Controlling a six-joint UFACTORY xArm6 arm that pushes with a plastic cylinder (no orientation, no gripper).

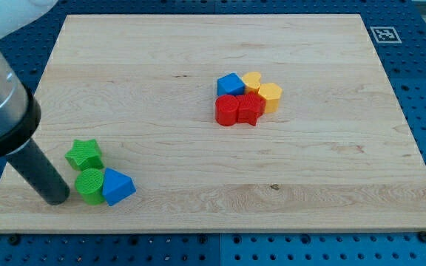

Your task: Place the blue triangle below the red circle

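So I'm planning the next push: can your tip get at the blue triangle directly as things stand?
Probably not directly: my tip sits left of the green cylinder, which touches the blue triangle and blocks that side. Its right and bottom sides look open.

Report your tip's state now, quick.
No gripper: my tip holds nothing, resting just left of the green cylinder, with the blue triangle beyond it.

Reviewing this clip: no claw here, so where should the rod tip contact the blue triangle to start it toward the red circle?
Probably its lower-left face, pushing up-right. My tip sits left of the green cylinder, which touches the blue triangle; the red circle lies up-right.
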